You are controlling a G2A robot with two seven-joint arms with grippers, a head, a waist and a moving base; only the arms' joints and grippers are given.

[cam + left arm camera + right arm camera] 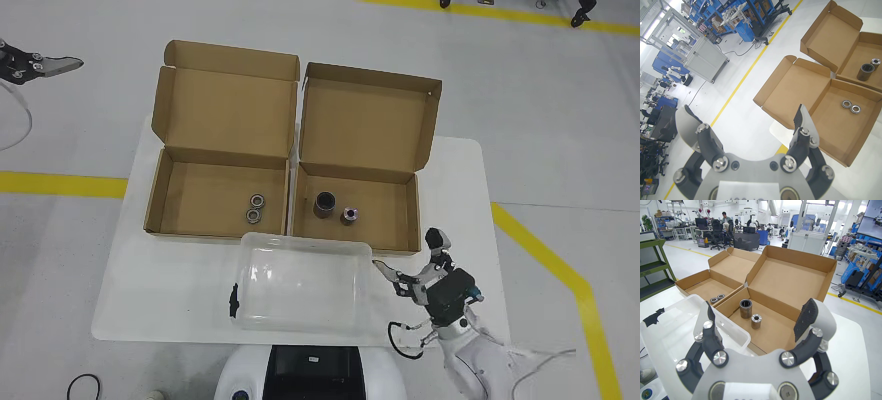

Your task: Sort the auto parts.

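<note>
You have four parts, all lying beyond the clear bin (300, 285). A pair of bearing rings (846, 104) lies side by side in the left box (200, 195), behind the bin's left half. The dark sleeve (746, 309) stands upright in the right box (385, 215), behind the bin's right half. The small steel bushing (756, 321) stands upright just beside it, on the side away from the rings. The two boxes stand wall to wall.

Your right tool (759, 308) hovers over the table (455, 180) just beside the bin's right end, fingers apart and holding nothing. Your left tool (743, 111) is well apart from the bin, out past its left side and over the floor (60, 260), fingers likewise spread wide with nothing between them. A scrap of black tape (233, 300) sits on the bin's left rim.
</note>
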